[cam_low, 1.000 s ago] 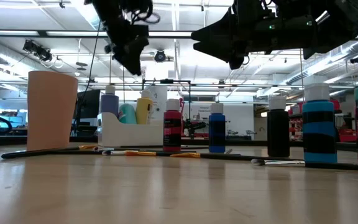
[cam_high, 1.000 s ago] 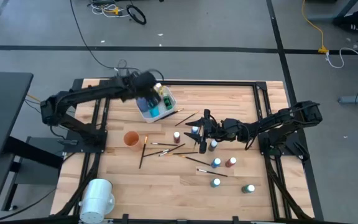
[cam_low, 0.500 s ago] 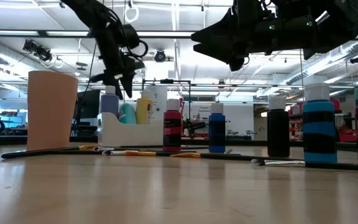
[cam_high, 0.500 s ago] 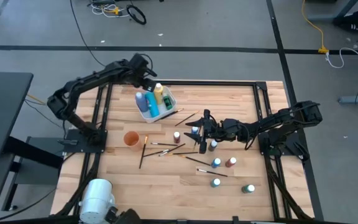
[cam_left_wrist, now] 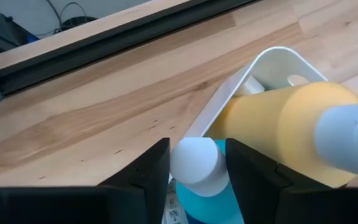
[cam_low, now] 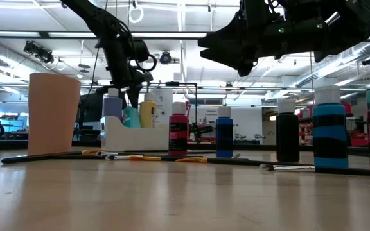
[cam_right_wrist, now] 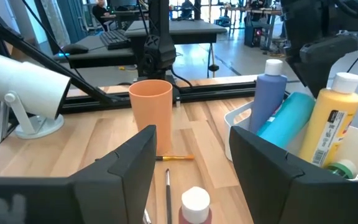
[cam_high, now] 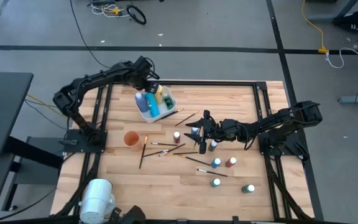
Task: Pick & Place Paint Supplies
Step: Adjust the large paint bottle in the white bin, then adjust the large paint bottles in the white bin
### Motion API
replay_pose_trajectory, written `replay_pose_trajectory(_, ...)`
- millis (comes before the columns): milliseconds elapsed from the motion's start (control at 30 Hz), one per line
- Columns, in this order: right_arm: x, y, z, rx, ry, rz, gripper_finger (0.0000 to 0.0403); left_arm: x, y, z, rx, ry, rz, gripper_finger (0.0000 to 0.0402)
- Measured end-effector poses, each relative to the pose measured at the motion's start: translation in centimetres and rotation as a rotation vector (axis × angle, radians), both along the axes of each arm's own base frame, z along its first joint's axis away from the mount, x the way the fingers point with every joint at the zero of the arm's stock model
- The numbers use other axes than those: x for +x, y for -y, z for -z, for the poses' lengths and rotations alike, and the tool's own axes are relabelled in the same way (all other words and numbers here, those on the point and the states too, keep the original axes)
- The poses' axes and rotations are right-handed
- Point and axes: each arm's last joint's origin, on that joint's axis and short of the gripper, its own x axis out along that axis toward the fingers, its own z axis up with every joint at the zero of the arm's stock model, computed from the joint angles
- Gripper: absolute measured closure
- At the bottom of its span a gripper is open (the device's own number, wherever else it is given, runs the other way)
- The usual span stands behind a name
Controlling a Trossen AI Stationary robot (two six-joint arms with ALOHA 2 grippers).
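The left claw (cam_high: 152,83) hangs over the white tub (cam_high: 166,112) at the far side of the counter (cam_high: 166,193). Its fingers (cam_left_wrist: 143,174) are spread, one on each side of the white cap of the teal bottle (cam_left_wrist: 201,193), with no visible contact. The tub also holds a yellow bottle (cam_left_wrist: 284,134) and a blue bottle (cam_right_wrist: 270,93). The right claw (cam_high: 199,132) hovers mid-counter, released and holding nothing, above loose paint bottles (cam_high: 216,163) and thin brushes (cam_high: 166,152). An orange cup (cam_high: 131,138) stands near the brushes, and a white cylinder (cam_high: 97,198) lies at the near left corner.
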Motion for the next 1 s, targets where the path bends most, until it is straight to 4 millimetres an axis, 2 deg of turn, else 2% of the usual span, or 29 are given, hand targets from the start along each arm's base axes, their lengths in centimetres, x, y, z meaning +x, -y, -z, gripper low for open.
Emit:
replay_pose_trajectory(433,0.00,0.00,0.00,0.000,0.000,0.000,0.0198,0.18,0.18,-0.07,-0.038,0.041,0.036,0.0371)
replay_pose_trajectory(533,0.00,0.00,-0.01,0.000,0.000,0.000,0.0198,0.16,0.13,-0.09,-0.004,0.013,0.038,0.0386)
replay_pose_trajectory(700,0.00,0.00,-0.01,0.000,0.000,0.000,0.0198,-0.24,-0.14,-0.03,-0.014,0.008,-0.053,0.0369)
replay_pose_trajectory(1000,0.00,0.00,0.00,-0.001,0.000,0.000,0.0198,-0.37,-0.10,0.04,-0.076,0.049,-0.175,0.0283)
